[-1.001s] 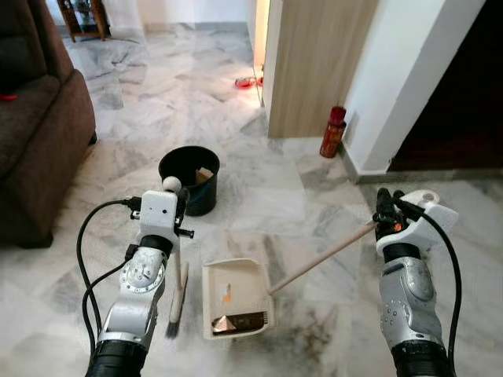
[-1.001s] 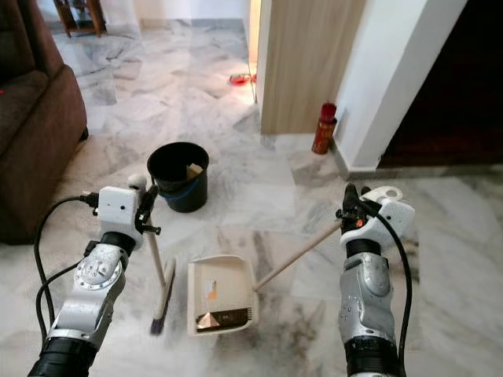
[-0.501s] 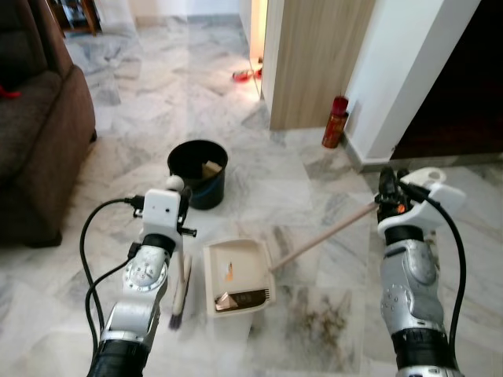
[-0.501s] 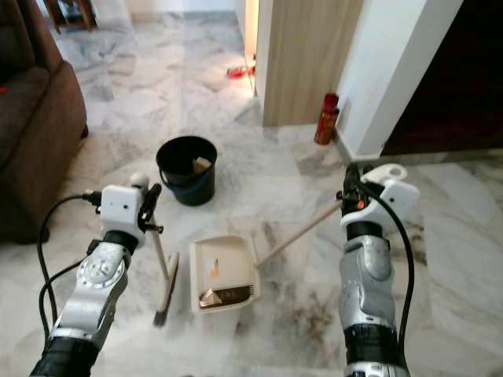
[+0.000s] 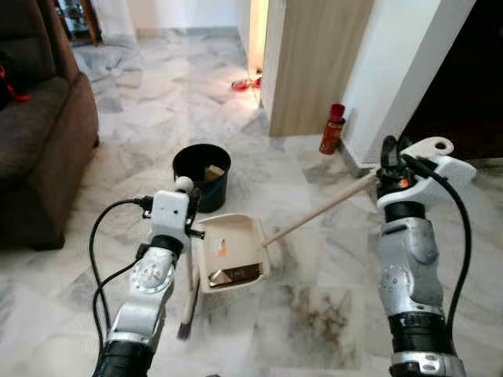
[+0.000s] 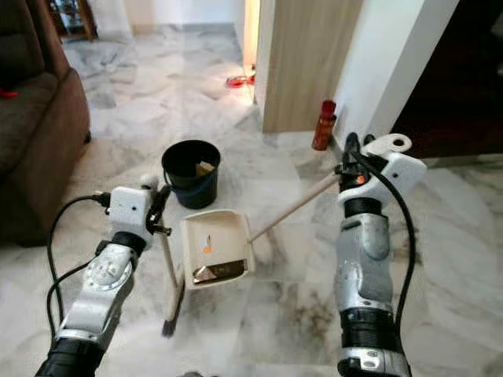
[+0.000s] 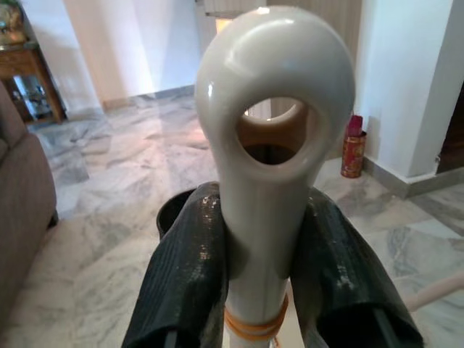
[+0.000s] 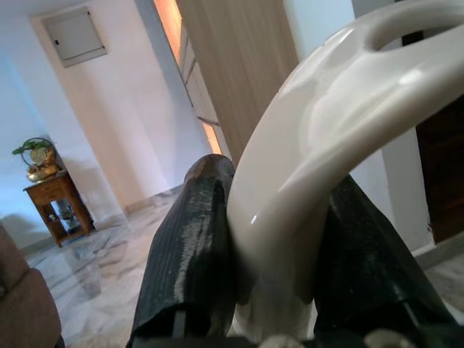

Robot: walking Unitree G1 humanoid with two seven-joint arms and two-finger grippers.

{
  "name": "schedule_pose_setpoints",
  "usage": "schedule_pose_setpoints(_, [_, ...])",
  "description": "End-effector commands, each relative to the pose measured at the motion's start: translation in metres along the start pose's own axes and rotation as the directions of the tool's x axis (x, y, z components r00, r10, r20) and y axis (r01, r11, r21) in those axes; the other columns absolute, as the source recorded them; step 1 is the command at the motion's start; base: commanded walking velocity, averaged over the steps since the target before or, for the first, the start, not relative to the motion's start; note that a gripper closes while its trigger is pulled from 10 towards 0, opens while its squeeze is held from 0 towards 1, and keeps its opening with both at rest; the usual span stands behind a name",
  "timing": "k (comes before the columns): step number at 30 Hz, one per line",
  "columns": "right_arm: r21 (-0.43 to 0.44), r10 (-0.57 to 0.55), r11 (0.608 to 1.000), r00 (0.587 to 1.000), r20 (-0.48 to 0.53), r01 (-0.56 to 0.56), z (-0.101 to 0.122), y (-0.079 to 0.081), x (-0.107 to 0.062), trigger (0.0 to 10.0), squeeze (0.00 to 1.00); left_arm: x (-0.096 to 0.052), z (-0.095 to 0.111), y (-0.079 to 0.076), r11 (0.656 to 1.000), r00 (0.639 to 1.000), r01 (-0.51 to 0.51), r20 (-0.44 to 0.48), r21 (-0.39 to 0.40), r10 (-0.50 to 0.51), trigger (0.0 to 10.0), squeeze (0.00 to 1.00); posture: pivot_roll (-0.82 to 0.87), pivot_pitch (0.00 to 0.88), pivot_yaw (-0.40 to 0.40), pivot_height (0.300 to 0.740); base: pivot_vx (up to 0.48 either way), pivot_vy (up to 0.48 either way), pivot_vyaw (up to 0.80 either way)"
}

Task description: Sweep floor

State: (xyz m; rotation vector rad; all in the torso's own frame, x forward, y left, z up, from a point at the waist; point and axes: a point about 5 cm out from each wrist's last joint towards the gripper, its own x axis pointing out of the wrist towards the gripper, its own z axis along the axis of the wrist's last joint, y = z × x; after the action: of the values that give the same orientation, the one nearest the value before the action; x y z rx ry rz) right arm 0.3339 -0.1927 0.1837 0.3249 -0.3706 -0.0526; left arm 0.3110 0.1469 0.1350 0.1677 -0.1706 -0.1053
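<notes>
Up comes the dustpan [image 5: 228, 253], now nearer the bucket [image 5: 202, 174]. Right end effector [image 5: 391, 160] grips its handle. Left end effector [image 5: 182, 206] clamps the broom [image 5: 189, 294].

R gripper [image 8: 279, 254] clamped on white curved handle [image 8: 319, 145], black fingers [image 8: 188, 246] each side. Beyond: wood panel [image 8: 239, 72], small wooden table [image 8: 58, 199] w/ plant, marble floor [image 8: 101, 290].

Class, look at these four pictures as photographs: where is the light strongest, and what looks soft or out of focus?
Eye views: bright glow from the doorway, floor sharp. Left wrist view: broom handle close and glossy, room behind slightly soft. Right wrist view: dustpan handle large with highlights, side table hazy.
</notes>
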Motion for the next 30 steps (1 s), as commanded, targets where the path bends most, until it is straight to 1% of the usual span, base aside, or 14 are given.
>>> schedule_pose_setpoints(1, [0.026,0.018,0.999,0.996,0.085,-0.021,0.021,0.0071,0.0086,10.0,0.0,0.0021,0.0151,0.0004,1.0,0.997,-0.008,0.071,0.018,0.006,10.0,0.0,-0.02,0.054,-0.024,0.74,0.251,0.0,0.0])
schedule_pose_setpoints(4, [0.041,0.016,0.999,0.997,0.081,-0.019,0.0206,0.0075,0.008,10.0,0.0,0.0023,0.016,0.0028,0.999,0.997,-0.027,0.077,0.03,0.025,10.0,0.0,-0.02,0.054,-0.024,0.74,0.275,0.0,0.0])
schedule_pose_setpoints(9, [0.026,0.032,0.999,0.997,0.076,-0.034,0.0198,0.01,0.0061,10.0,0.0,0.0024,0.0153,0.0031,0.999,0.997,-0.029,0.076,0.031,0.026,10.0,0.0,-0.02,0.037,-0.019,0.74,0.344,0.0,0.0])
schedule_pose_setpoints(15, [0.029,0.042,0.999,0.996,0.075,-0.044,0.0203,0.011,0.0061,10.0,0.0,0.003,0.0163,0.0025,0.999,0.996,-0.034,0.079,0.034,0.032,10.0,0.0,-0.02,0.033,-0.018,0.74,0.342,0.0,0.8])
schedule_pose_setpoints(19, [0.049,0.042,0.998,0.997,0.07,-0.046,0.0196,0.0119,0.0063,10.0,0.0,0.0037,0.0171,0.0044,0.998,0.996,-0.045,0.081,0.041,0.041,10.0,0.0,-0.02,0.043,-0.019,0.74,0.341,0.0,0.0])
schedule_pose_setpoints(26, [0.04,0.049,0.998,0.997,0.067,-0.051,0.0201,0.0124,0.0058,10.0,0.0,0.0043,0.0173,0.0054,0.998,0.996,-0.05,0.079,0.044,0.046,10.0,0.0,-0.02,0.059,-0.019,0.74,0.342,0.0,0.0])
schedule_pose_setpoints(30, [0.05,0.05,0.997,0.996,0.075,-0.053,0.0225,0.0141,0.006,10.0,0.0,0.0047,0.0174,0.0058,0.998,0.996,-0.052,0.08,0.044,0.048,10.0,0.0,-0.02,0.059,-0.019,0.74,0.341,0.0,0.0])
